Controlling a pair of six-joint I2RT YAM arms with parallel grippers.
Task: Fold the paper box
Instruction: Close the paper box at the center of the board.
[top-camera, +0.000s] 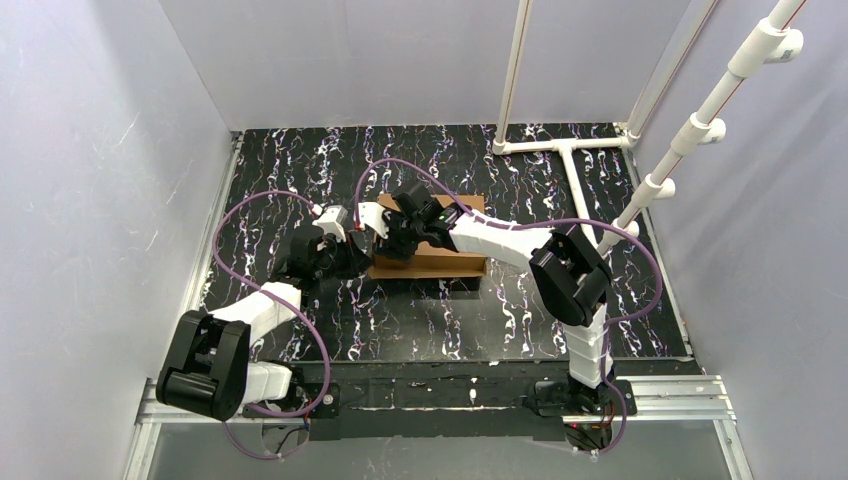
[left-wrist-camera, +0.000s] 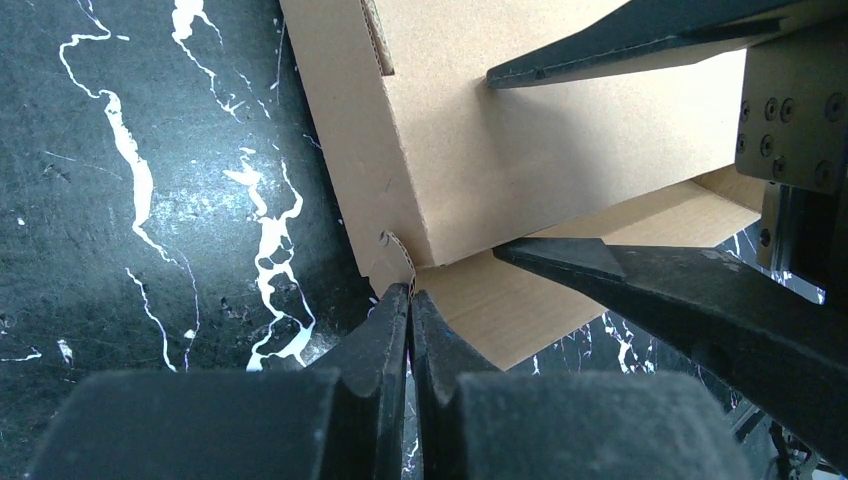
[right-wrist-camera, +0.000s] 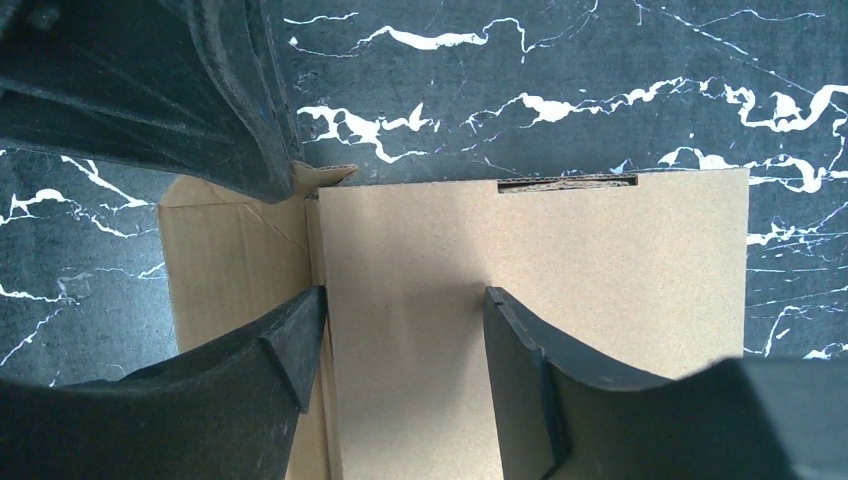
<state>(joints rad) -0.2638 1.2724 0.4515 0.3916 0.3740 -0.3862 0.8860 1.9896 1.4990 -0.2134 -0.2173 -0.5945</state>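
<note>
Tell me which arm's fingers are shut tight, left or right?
The left arm's fingers: pressed together with no gap, tips at a corner of the paper box. The right arm's fingers stand apart over its top panel.

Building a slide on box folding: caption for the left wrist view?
Left jaws pinch the corner tab of the paper box while the right jaws stand open over its panel.

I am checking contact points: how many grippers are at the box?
2. The left gripper is shut, its tip at a corner on the left side of the box. The right gripper is open over the top panel. Neither is hidden.
</note>
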